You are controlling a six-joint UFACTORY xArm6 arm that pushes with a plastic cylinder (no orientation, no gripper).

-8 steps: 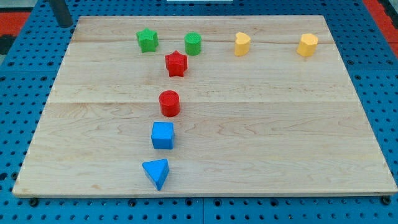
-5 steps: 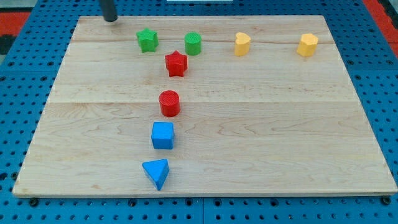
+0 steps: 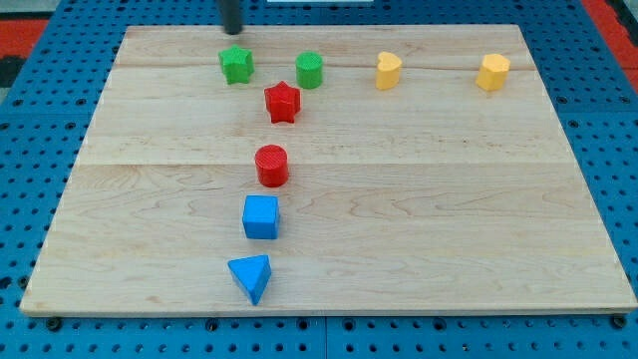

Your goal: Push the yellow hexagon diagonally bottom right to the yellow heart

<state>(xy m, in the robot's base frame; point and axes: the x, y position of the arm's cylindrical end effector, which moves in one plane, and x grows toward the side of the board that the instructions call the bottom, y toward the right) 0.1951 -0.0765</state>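
Observation:
The yellow hexagon (image 3: 492, 72) sits near the top right of the wooden board (image 3: 449, 219). The yellow heart (image 3: 389, 70) sits to its left, on about the same row. My tip (image 3: 231, 32) is at the board's top edge, just above the green star (image 3: 236, 65) and far to the left of both yellow blocks. It touches no block.
A green cylinder (image 3: 309, 70) is right of the green star. A red star (image 3: 283, 102) lies below them. A red cylinder (image 3: 271, 166), a blue cube (image 3: 261, 217) and a blue triangle (image 3: 251, 276) run down the view's lower left.
My tip has moved to the right along the board's top edge, from the top left corner to above the green star. No block has moved.

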